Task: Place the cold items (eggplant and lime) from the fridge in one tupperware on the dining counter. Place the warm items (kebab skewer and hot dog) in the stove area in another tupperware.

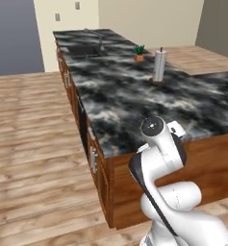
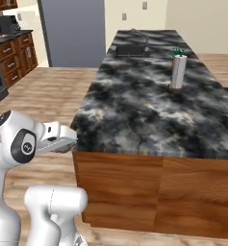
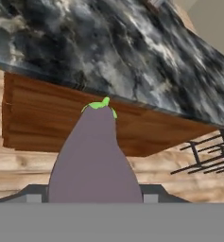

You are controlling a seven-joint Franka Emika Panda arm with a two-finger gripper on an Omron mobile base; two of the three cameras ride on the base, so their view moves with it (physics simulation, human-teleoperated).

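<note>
in the left base view my arm rises from the lower right and my hand hangs at the near edge of the dining counter (image 1: 134, 101), whose marbled top runs from upper left to right; a paper towel roll (image 1: 158, 66) stands upright on it toward the upper right, a small potted plant (image 1: 139, 53) just behind it, and a sink (image 1: 84, 48) sits at the far end. no tupperware is visible on the stretch i can see. in the right base view my gripper (image 2: 62, 139) points from the left of the frame at the counter's near corner, close to its edge, and a plain grey panel (image 2: 72, 31) stands in the upper left. in the hand view the eggplant (image 3: 95, 158) fills the lower middle, green cap pointing at the counter's wood base; my jaws stand partly apart, clamped on its sides. i judge the task early: the eggplant is carried but not yet placed, and the lime, skewer and hot dog are all left to do.
</note>
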